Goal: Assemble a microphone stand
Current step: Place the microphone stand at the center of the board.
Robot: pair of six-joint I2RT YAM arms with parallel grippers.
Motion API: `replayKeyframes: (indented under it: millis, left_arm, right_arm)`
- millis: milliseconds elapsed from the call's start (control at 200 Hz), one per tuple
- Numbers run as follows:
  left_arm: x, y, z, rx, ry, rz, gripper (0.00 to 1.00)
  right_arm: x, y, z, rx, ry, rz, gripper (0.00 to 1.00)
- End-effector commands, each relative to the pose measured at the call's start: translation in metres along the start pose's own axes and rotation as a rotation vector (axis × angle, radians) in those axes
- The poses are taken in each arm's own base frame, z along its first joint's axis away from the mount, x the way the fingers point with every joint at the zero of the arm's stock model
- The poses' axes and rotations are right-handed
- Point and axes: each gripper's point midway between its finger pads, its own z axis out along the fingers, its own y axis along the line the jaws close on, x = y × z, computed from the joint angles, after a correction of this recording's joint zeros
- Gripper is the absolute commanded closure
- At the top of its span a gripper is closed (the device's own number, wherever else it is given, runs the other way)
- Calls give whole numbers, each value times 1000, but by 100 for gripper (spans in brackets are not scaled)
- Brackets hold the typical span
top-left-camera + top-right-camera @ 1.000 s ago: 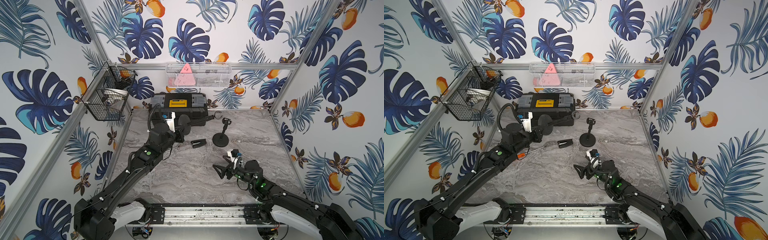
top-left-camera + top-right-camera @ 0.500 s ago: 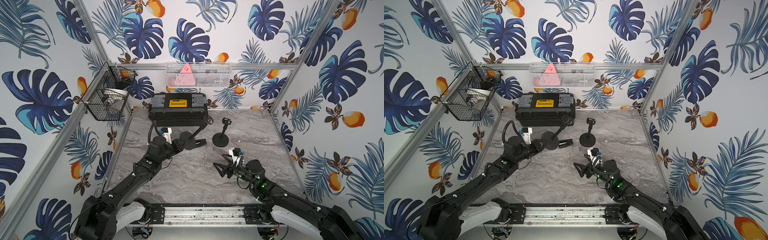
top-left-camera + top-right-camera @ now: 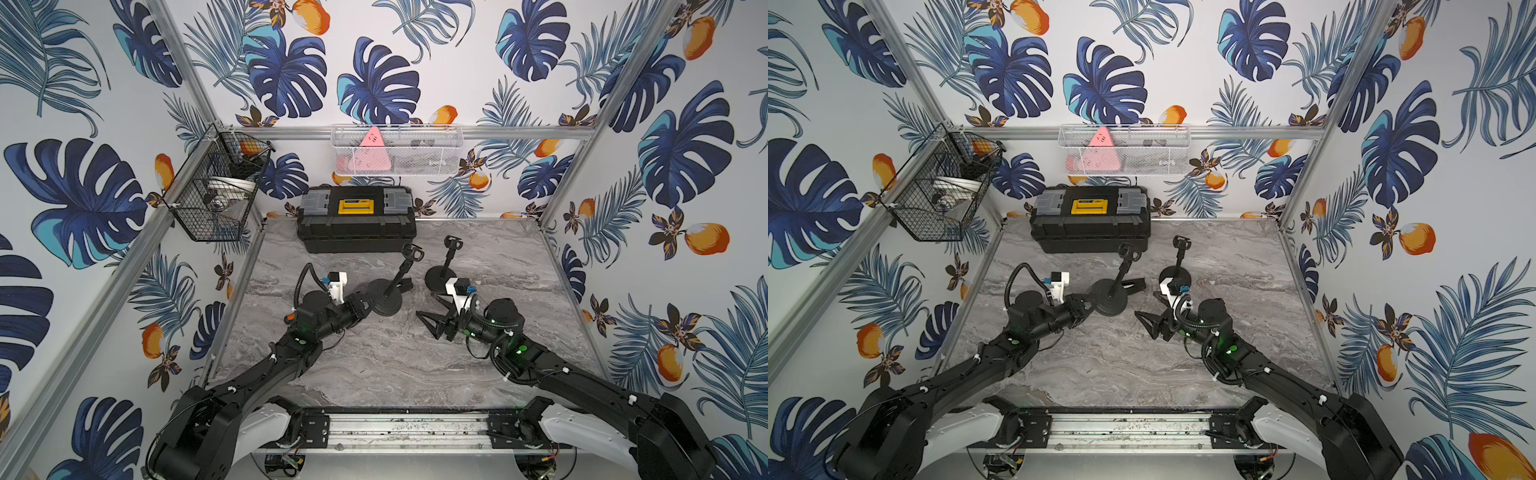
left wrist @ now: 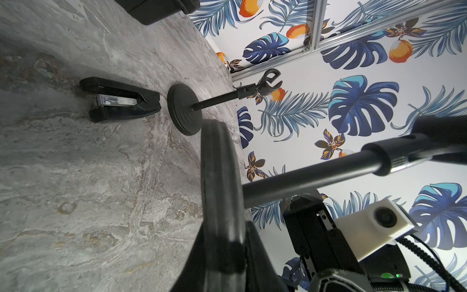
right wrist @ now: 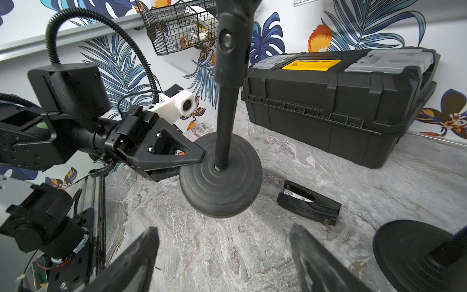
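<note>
Marble-look table (image 3: 374, 374), leaf-and-orange wallpaper on all walls, alu frame.

Change vs a second ago:
- The left arm is pulled in from its reach back by the toolbox (image 3: 357, 224). The held stand (image 3: 384, 303) comes with it and now sits mid-table, in front of the toolbox and near the second stand (image 3: 439, 276), not touching it.
- left gripper (image 5: 199, 158) is clamped on the rim of the disc base (image 5: 219, 182), same grip as before.
- The base is tilted and the pole (image 5: 226, 121) leans toward the back wall, with the clip (image 3: 412, 252) on top. The near edge looks clear of the table. Can't tell if the far edge touches.
- right gripper (image 5: 222, 232) has its jaws narrower than a second ago but plainly apart, with nothing between them. It faces the held base from close by.

My read:
- The left arm is presenting the stand to the right arm, so a two-arm step on the pole or base looks next.
- Base, pole and clip already look joined on this one, and the second stand is upright and looks complete, so the task seems well along.
- Risk: a rim pinch on a heavy disc could let it pivot if the right arm pushes on the pole.

Surface and room:
- A black stapler (image 5: 309, 206) lies flat just behind the held base.
- The toolbox is closed, against the back wall.
- A wire basket (image 3: 216, 187) hangs on the left arm's side wall.
- A mesh shelf (image 3: 397, 149) on the back wall holds a pink triangle (image 3: 370, 151).
</note>
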Motion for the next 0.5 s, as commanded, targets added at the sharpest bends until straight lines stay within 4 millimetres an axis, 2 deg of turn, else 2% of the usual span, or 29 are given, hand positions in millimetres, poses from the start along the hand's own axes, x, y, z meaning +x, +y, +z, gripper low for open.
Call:
replayKeyframes:
  millis: [0, 190, 345, 495]
  left_arm:
    - [-5, -28, -3, 139, -20, 47, 100]
    - [8, -19, -2, 143, 7, 46, 100]
    - [18, -15, 2, 144, 36, 45, 100]
    - [32, -15, 9, 155, 67, 43, 100]
  right_arm:
    - [-7, 3, 2, -18, -29, -45, 24]
    - [-12, 2, 3, -11, -28, -67, 27]
    - [-22, 1, 3, -1, -71, -70, 38]
    - [-29, -3, 5, 21, -94, -67, 38]
